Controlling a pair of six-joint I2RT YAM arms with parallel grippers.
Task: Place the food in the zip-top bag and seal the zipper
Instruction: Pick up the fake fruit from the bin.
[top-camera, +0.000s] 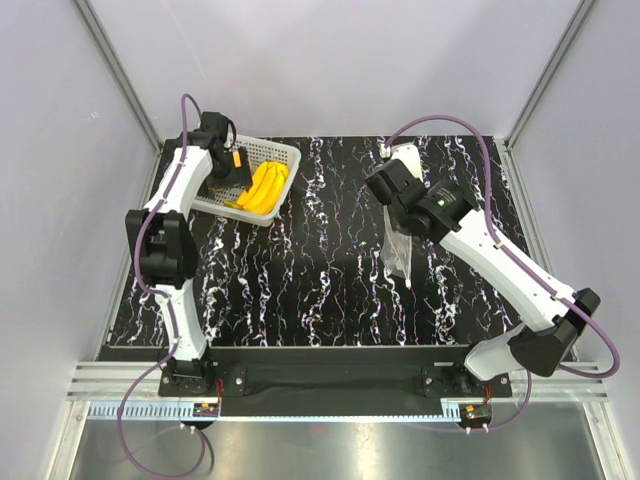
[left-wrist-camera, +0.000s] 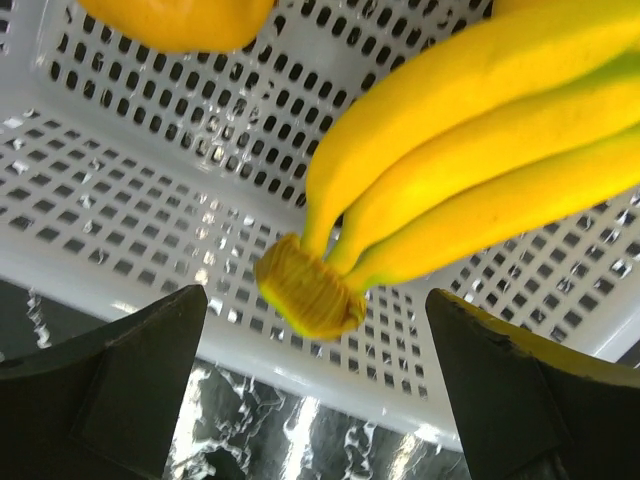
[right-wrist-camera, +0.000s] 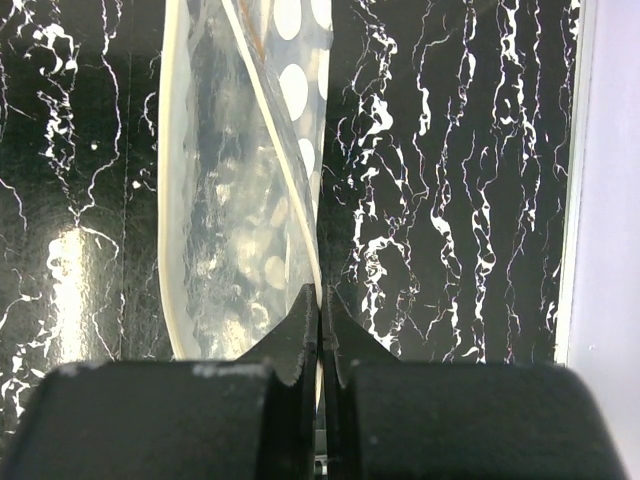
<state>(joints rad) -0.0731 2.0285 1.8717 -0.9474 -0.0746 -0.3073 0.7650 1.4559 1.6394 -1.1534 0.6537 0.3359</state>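
The black marbled bench (top-camera: 320, 300) is carrying everything, and the task is looking barely begun: nothing is showing inside the zip-top bag (top-camera: 398, 250). The white perforated basket (top-camera: 283, 153) is sitting at the bench's far left corner, and the food in view is lying in it. The bananas (top-camera: 263, 188) are resting along the basket's right side. One orange-yellow round fruit (left-wrist-camera: 180, 18) is showing deeper in the basket in the left wrist view; the other round fruits are not showing.

The zip-top bag is being held well to the right of the basket, apparently empty, with one edge pinched flat between the closed fingers of the right end effector (right-wrist-camera: 320, 300). The left end effector (left-wrist-camera: 315, 310) is hovering over the basket's near rim with its fingers spread wide — the banana stem is lying between them, ungripped.

All the packing and the sealing are remaining. Whether the zipper is open cannot be told. The basket's wall and the stretch of bench between basket and bag are separating the food from the bag.
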